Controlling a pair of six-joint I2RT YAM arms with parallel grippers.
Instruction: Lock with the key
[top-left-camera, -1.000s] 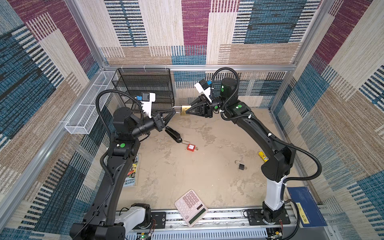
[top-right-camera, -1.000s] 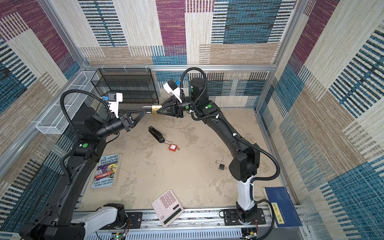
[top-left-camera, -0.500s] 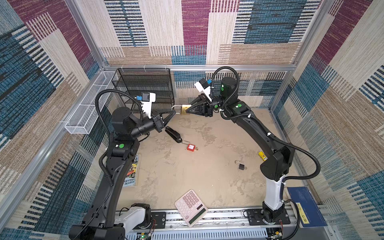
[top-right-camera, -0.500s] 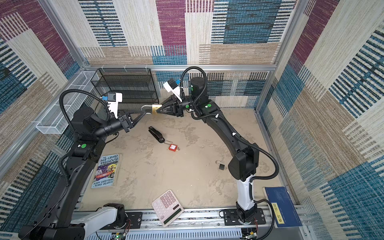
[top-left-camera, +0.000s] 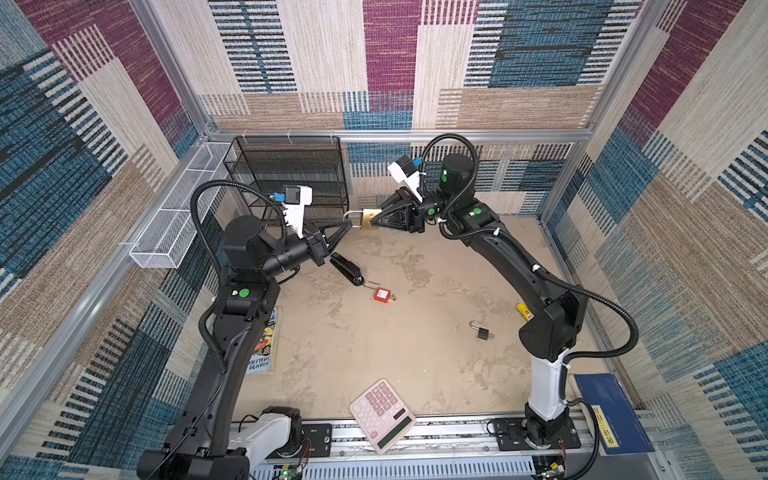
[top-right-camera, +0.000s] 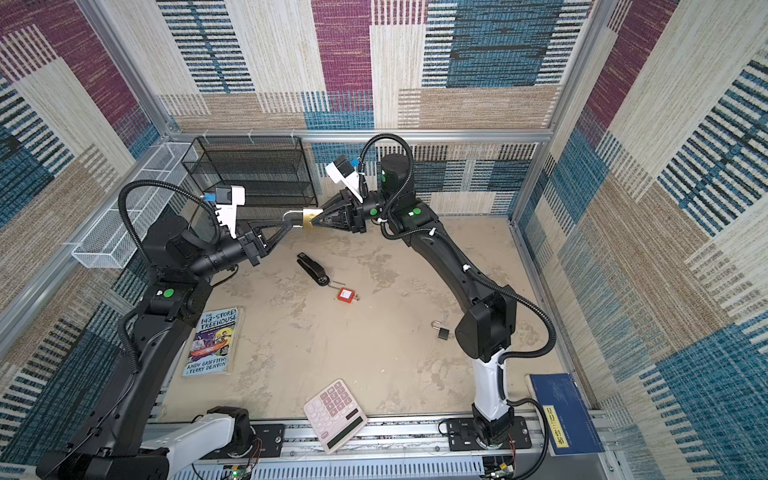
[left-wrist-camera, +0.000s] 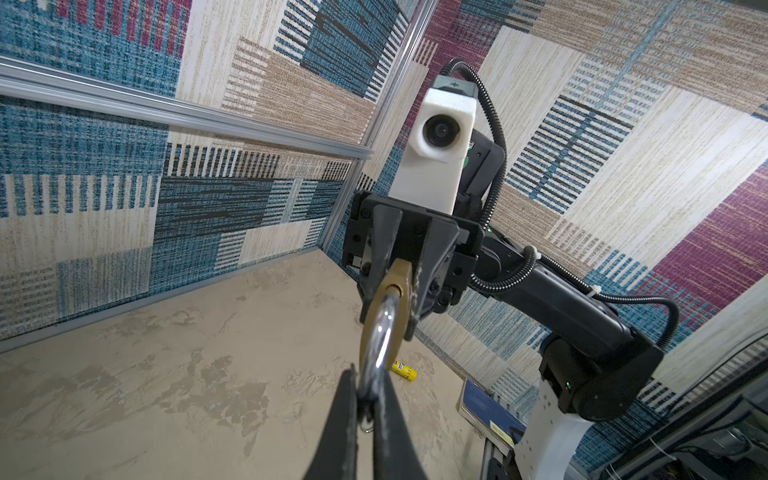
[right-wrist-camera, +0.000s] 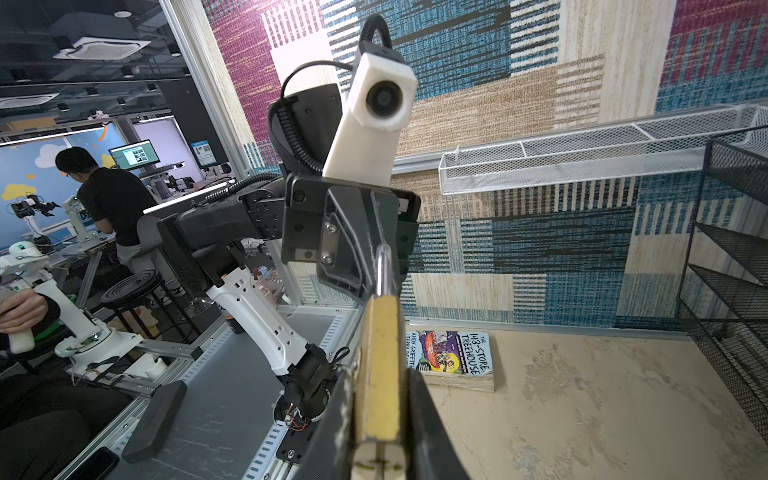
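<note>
Brass-bodied, the padlock (top-left-camera: 369, 217) is held in mid-air above the far part of the counter (top-left-camera: 415, 340), just in front of the black mesh rack (top-left-camera: 291, 174). Its body is clamped by the right claw (top-left-camera: 375, 220), whose fingers are pressed flat against the two broad faces, as is seen in the right wrist view. The steel shackle (left-wrist-camera: 380, 332) is pinched at its bend by the left claw (top-left-camera: 351, 224), whose fingers are drawn fully together on it. The two claws are pointed at each other, tip to tip. A key cannot be made out. A red padlock (top-left-camera: 381, 294) and a small black padlock (top-left-camera: 482, 332) are seen lying on the counter, well apart.
</note>
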